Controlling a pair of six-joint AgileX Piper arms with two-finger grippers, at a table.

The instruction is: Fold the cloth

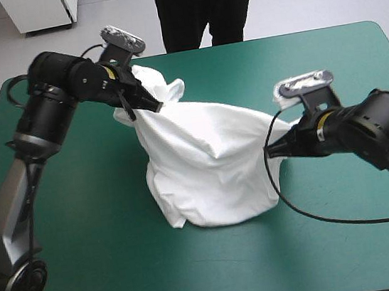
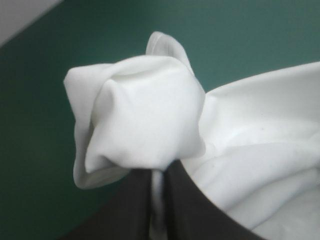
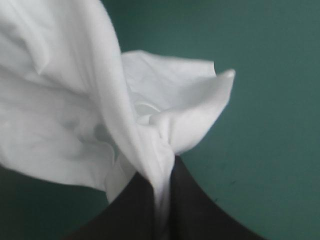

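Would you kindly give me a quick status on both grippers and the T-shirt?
Left gripper shut on the T-shirt, raised. Right gripper shut on it too. It sags between them, bottom clear of the table. Nothing in the way.

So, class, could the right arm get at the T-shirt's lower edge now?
Probably not: the right gripper is shut on the T-shirt, so it would have to let go first.

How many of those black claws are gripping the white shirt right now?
2. The left gripper pinches the T-shirt at its raised far-left corner; the right gripper pinches its right edge, nearer the table.
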